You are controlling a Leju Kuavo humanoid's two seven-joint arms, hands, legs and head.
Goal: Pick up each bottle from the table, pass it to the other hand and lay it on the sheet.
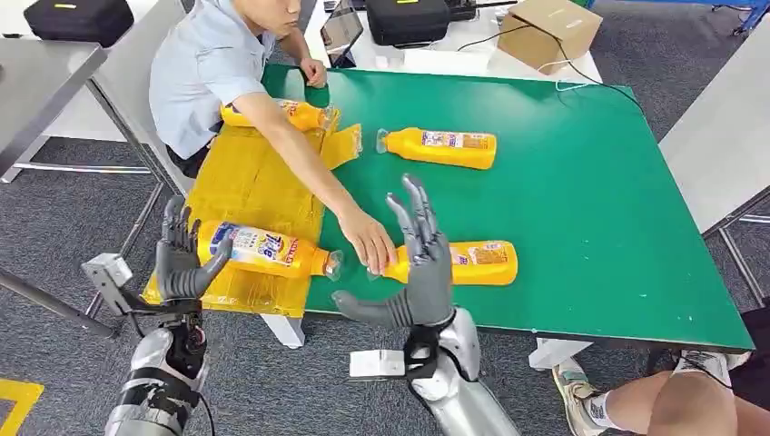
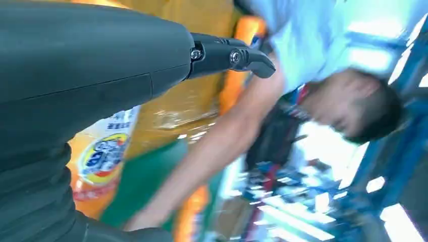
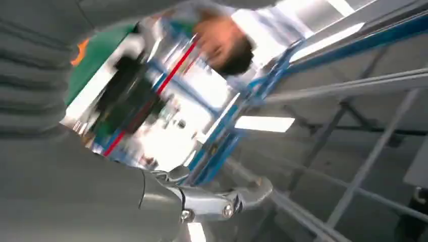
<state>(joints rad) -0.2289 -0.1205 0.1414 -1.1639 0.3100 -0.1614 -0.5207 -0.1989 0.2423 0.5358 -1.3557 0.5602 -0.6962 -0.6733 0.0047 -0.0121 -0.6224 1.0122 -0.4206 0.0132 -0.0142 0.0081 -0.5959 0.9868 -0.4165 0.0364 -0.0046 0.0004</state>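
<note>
I see green table (image 1: 581, 218) w/ yellow sheet (image 1: 250, 186) over its left edge. Two bottles on sheet: one at far end (image 1: 281, 113), one at near end (image 1: 263, 250). Two on bare green: one mid-table (image 1: 445, 147), one by near edge (image 1: 468, 262).

Landmark: green rectangular table (image 1: 581, 209)
Beyond it: brown cardboard box (image 1: 548, 32) (beside black case (image 1: 407, 18))
Left side: person (image 1: 213, 68) leaning over

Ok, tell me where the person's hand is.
In the head view, the person's hand rests on the near bottle on the green table, just beyond the right hand.
</note>
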